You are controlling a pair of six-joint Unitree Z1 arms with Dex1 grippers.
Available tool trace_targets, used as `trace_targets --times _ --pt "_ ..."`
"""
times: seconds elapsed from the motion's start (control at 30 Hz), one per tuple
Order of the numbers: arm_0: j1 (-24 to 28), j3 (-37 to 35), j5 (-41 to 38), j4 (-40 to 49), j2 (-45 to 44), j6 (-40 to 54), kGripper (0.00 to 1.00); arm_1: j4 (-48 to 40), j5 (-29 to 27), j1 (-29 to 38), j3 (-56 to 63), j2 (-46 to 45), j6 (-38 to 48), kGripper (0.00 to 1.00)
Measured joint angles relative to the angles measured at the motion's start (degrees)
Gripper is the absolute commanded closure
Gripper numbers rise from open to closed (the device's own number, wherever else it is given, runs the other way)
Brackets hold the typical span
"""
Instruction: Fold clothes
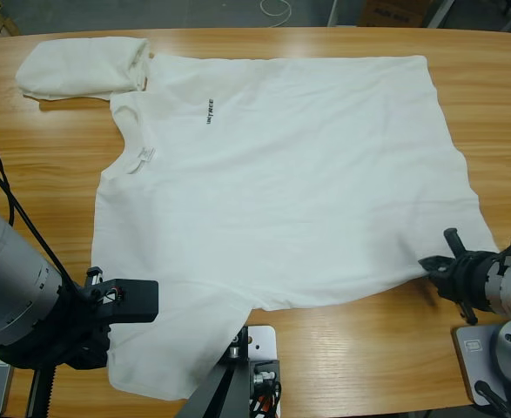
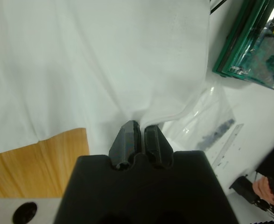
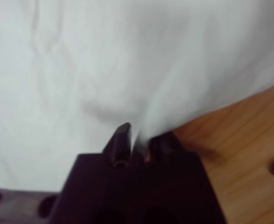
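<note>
So the lettered T-shirt (image 1: 272, 183) is spread flat across the worktop (image 1: 46, 174), with a second folded shirt (image 1: 81, 68) just beside its collar end. Left hand (image 2: 139, 135) is clamped on the shirt's edge, right hand (image 3: 137, 135) is pinching the hem corner. My worry: both pinches look thin, so an uneven lift could slip fabric out and skew the fold.

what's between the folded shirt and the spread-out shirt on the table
Nothing: in the high view the folded shirt touches the spread shirt at its upper left sleeve, leaving no bare table between.
</note>
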Motion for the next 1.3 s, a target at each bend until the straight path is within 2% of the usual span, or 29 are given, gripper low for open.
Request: trace_targets --times 0.2,0.33,0.57,0.73,0.9,1.1,1.3 --pt "0.32 0.00 0.45 0.00 0.00 0.00 1.000 11.00 4.81 -0.01 -6.32 0.13 -1.48 1.000" --pt "1.37 -0.30 1.17 0.00 0.00 -0.03 1.000 13.58 7.76 -2.62 -7.76 0.33 -4.24 1.000" --pt "7.14 -7.38 6.33 0.02 0.69 -0.52 1.000 12.85 8.43 -14.82 -10.25 0.97 -22.18 1.000" --pt "12.04 -15.14 7.61 1.53 4.48 0.07 1.000 9.54 12.59 -22.20 -10.34 4.62 -32.61 1.000" --pt "15.33 -19.62 7.95 2.62 7.53 0.38 1.000 8.41 16.84 -30.73 -13.71 9.30 -44.24 1.000" --pt "18.77 -23.64 9.66 4.17 9.87 1.75 1.000 8.45 19.58 -37.11 -17.08 12.69 -51.14 1.000" --pt "20.01 -28.88 12.94 4.41 10.56 1.85 1.000 8.74 20.70 -38.46 -17.65 14.68 -53.49 1.000"
